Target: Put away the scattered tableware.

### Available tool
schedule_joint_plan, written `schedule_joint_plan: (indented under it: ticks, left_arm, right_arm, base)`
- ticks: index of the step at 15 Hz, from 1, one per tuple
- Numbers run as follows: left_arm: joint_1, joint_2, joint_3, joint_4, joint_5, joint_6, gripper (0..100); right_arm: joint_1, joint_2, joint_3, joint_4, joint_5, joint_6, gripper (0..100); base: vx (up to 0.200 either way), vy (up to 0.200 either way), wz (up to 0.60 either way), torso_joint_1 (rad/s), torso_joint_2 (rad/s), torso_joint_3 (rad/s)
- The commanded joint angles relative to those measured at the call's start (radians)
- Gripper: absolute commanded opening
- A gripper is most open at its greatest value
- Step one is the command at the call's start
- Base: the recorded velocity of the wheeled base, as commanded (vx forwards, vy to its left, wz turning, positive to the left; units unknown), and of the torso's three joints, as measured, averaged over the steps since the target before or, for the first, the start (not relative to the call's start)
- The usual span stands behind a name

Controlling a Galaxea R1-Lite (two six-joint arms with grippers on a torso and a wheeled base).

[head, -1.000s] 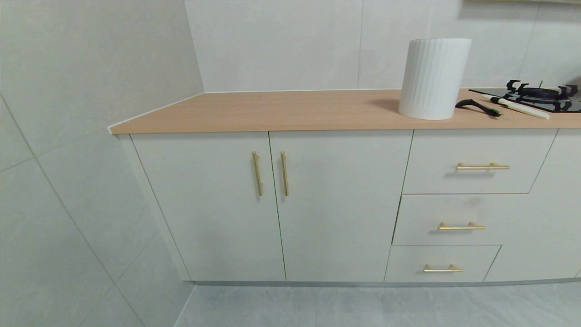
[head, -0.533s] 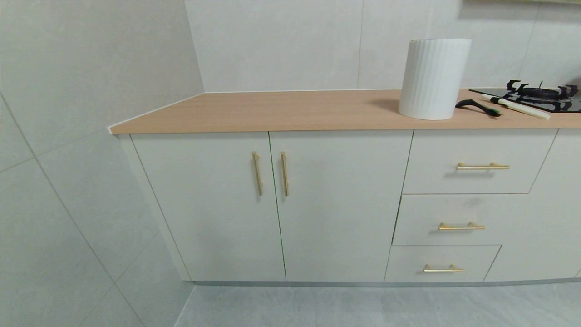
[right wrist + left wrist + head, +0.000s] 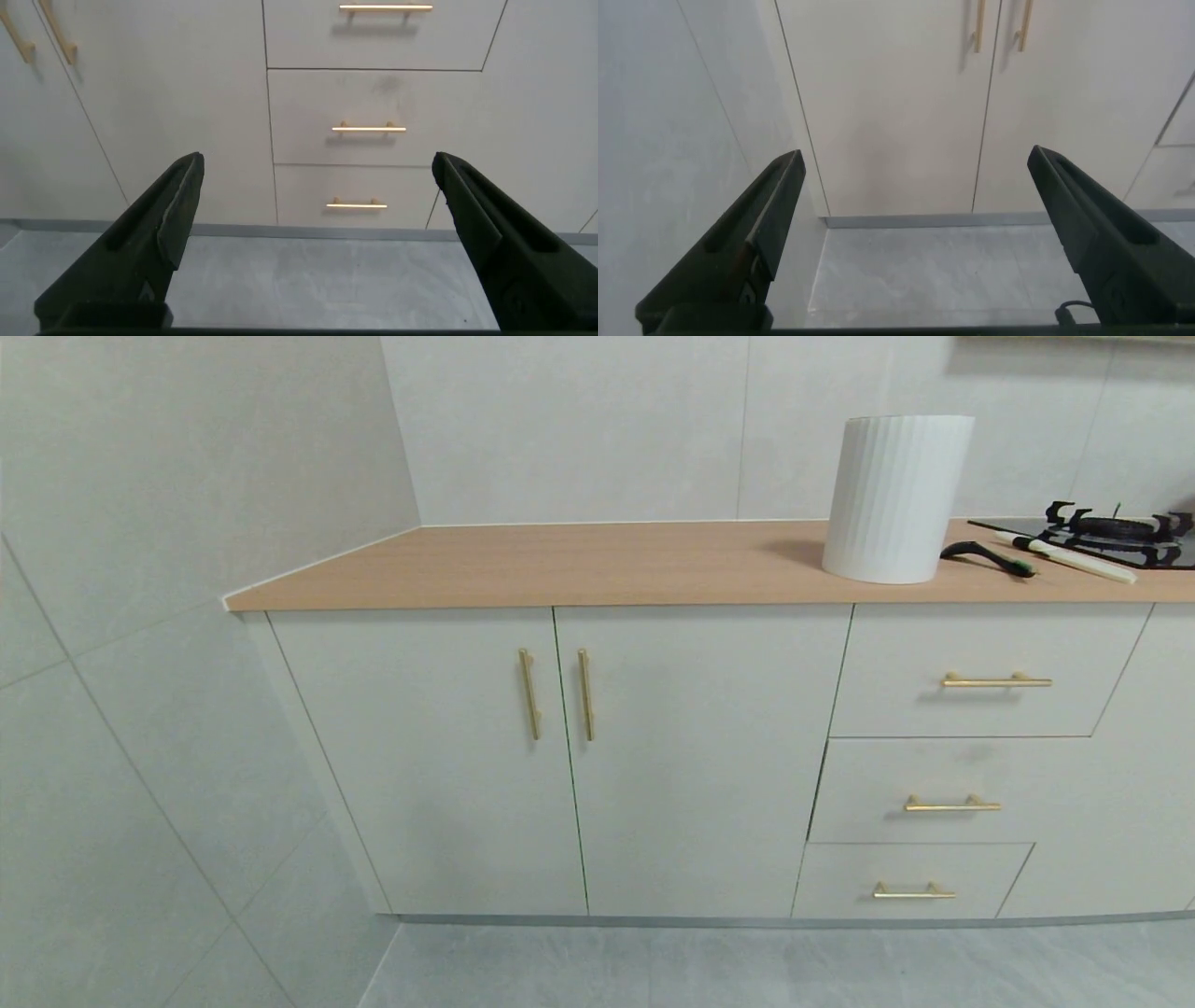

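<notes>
Head view, two o'clock: black-handled utensil (image 3: 985, 556) and white-handled utensil (image 3: 1069, 557) flat on the surface (image 3: 579, 560), just at three o'clock of the white ribbed holder (image 3: 894, 499). Long axes roughly ten to four, white one reaching the stove (image 3: 1116, 527) edge. Right wrist view: right gripper (image 3: 316, 159) spread wide, empty, low before the drawers (image 3: 374, 117). Left wrist view: left gripper (image 3: 915, 154) likewise agape, empty, facing the cabinet doors (image 3: 971, 112). Likely nearer for the right arm; calls for rising well up toward two o'clock.
</notes>
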Motion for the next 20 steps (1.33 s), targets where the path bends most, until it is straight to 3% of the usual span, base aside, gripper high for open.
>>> schedule_joint_plan:
  ticks: [1,13,18,20]
  left_arm:
    - [0.0,0.0,0.0,0.0,0.0,0.0,100]
    - [0.0,0.0,0.0,0.0,0.0,-0.004,100]
    - [0.0,0.0,0.0,0.0,0.001,-0.008,100]
    - [0.0,0.0,0.0,0.0,0.0,-0.004,100]
  right_arm:
    - [0.0,0.003,0.0,0.0,0.0,0.003,100]
    - [0.0,0.003,0.0,0.0,0.0,0.005,100]
    - [0.0,0.003,0.0,0.0,0.0,0.005,100]
    - [0.0,0.003,0.0,0.0,0.0,0.005,100]
  base:
    - [0.0,-0.2,0.0,0.012,0.0,0.002]
    - [0.0,-0.2,0.0,0.004,0.0,0.002]
    - [0.0,0.0,0.0,0.0,0.0,0.0]
    - [0.2,0.0,0.0,0.007,0.01,0.002]
